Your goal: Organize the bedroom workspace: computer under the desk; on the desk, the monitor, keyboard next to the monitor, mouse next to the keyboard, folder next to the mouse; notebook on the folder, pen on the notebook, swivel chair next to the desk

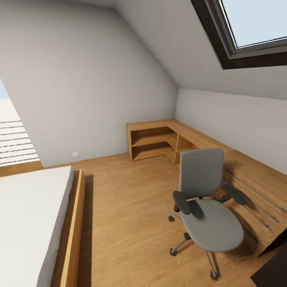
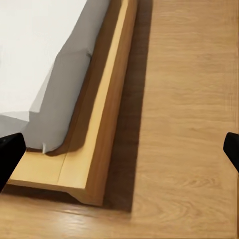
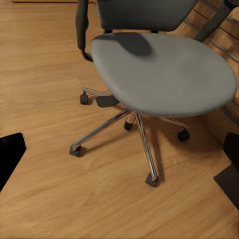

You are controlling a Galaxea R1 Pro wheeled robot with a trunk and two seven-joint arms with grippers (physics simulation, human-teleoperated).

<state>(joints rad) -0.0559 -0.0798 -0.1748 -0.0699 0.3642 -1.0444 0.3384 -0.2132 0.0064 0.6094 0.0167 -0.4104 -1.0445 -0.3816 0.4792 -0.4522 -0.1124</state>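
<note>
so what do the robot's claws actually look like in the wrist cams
Little of them shows. In the left wrist view, the left claw appears as two plain black fingertips at the picture's edges. The right claw looks the same: matte black, blunt fingertips. No cables or markings are visible.

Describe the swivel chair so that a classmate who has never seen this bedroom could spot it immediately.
Start at the low wooden cabinet under the sloping wall with the skylight. In front of it, on the wooden floor, stands the swivel chair: grey seat and back, black armrests, silver star base on casters, the one wheeled piece here.
</note>
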